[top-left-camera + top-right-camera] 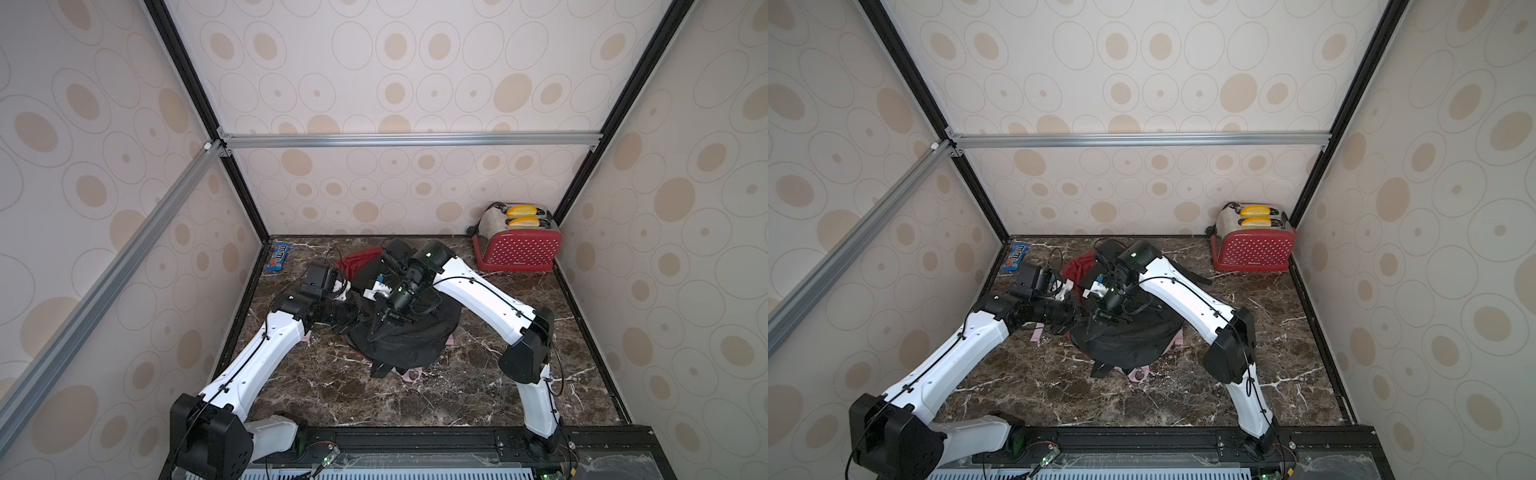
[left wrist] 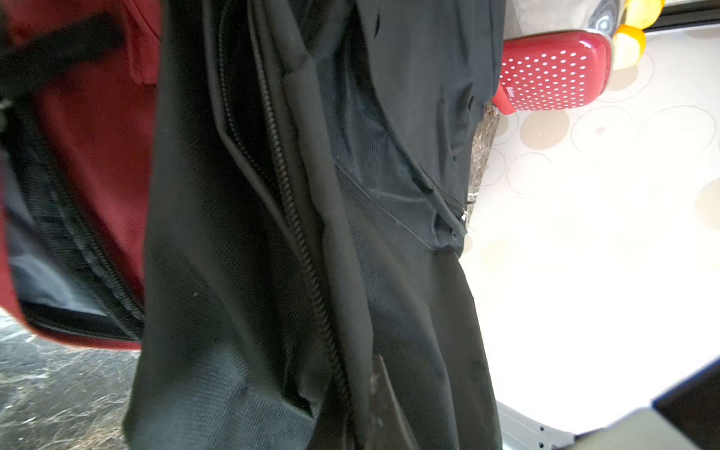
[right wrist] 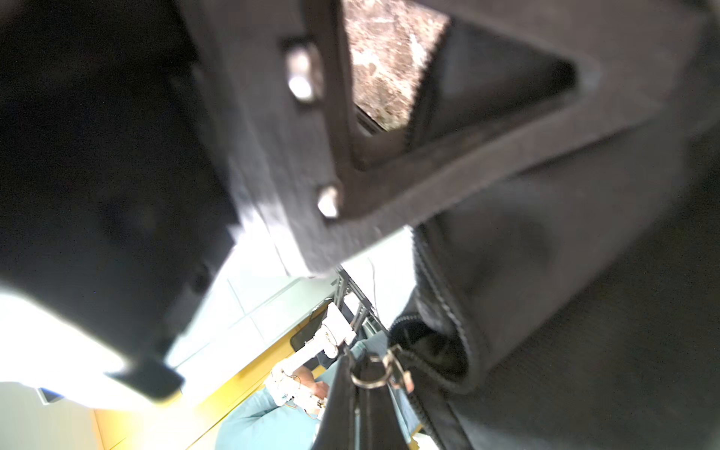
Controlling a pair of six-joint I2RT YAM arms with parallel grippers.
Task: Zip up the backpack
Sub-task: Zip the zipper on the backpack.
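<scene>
**In the middle of the tabletop: both pincers clamped on the backpack**

On the middle of the marble tabletop [image 1: 457, 390] the black backpack [image 1: 407, 345] sits slumped, with a red part showing at its far-left side. The right pincer [image 1: 388, 321] is pressed together on the ringed zipper pull. The left pincer [image 1: 351, 316] reaches in from the left and is pinched shut on fabric just beside the zipper [image 2: 296, 218] (tracks parted along part of its run). The ringed zipper pull [image 3: 383, 372] shows in the right wrist view. A red toaster [image 1: 517, 247] stands far right.
</scene>
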